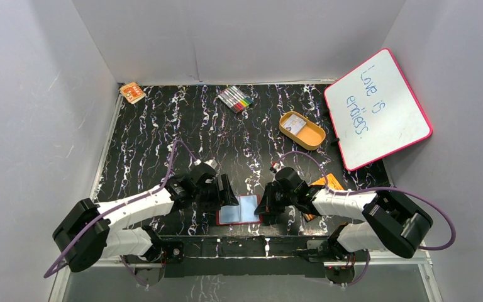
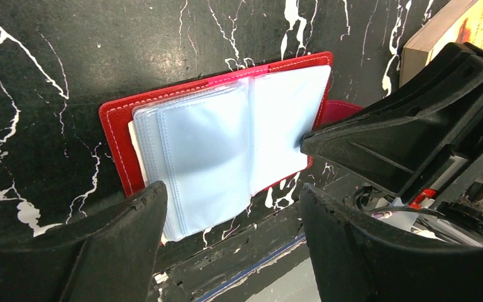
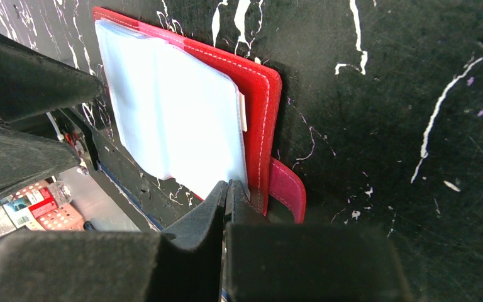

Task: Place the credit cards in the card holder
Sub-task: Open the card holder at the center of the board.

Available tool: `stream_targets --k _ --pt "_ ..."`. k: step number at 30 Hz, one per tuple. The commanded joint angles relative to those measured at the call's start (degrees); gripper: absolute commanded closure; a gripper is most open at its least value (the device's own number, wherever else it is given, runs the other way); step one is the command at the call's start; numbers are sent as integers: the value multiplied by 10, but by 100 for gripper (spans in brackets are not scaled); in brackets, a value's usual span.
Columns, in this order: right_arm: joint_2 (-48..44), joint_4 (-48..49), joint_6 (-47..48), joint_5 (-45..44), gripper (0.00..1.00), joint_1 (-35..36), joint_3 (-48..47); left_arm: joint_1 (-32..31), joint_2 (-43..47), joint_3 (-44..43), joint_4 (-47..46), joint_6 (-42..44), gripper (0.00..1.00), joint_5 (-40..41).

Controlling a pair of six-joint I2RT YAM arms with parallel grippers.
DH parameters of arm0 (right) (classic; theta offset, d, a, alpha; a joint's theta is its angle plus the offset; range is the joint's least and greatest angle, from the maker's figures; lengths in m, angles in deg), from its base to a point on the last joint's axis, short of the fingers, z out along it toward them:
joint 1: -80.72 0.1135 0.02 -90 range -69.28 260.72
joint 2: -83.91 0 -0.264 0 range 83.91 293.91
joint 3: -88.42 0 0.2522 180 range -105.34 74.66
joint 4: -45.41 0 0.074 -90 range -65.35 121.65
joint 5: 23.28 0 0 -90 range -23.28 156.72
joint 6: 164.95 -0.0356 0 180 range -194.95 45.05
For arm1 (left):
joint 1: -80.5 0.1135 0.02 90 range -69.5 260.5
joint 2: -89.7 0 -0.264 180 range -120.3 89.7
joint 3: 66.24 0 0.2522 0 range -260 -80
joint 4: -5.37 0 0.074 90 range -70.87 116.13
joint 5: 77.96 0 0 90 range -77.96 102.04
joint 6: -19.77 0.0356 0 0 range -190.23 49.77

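Two hands attend the small dark-red leather-look card holder, which lies spread open on the black marbled counter at its near edge, between the arms, its clear bluish plastic sleeves facing up. The right hand is closed tight, its tips down at the holder's right edge just beside the red snap tab, seemingly pinning that side flat (whether it nips a sleeve leaf, I cannot tell). The left hand stands wide apart above the left-hand sleeves and carries nothing. So the step in hand looks like readying the holder for loading, with no card yet on its way. What looks like a thin whitish plastic credit card lies in the orange oval tray, well apart toward the far right. Next, I'd judge, the free left hand must work at the sleeves while the right steadies the holder.
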Motion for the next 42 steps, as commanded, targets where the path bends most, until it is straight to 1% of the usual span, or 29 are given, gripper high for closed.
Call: stream_targets --k 1,19,22,28,31,32,37,42 --pt "15 -35 21 -57 93 -2 5 -2 33 6 28 4 26 15" --pt "14 -33 19 -54 93 -1 9 -3 -23 1 -2 10 27 -19" --pt "14 -31 18 -53 93 -1 8 -2 -34 -5 -27 16 28 -41" --pt "18 -27 18 -50 93 -1 8 -2 -68 -27 -110 24 31 -100" --pt "18 -26 19 -50 93 -1 8 -2 -70 -31 -136 24 32 -115" --pt "17 -26 20 -50 93 -1 8 -3 -70 -31 -143 24 34 -117" --pt "13 -35 21 -54 92 -1 6 -2 -73 -28 -132 28 41 -105" --pt "-8 -55 23 -63 89 -1 7 -2 -53 -31 -76 35 43 -53"
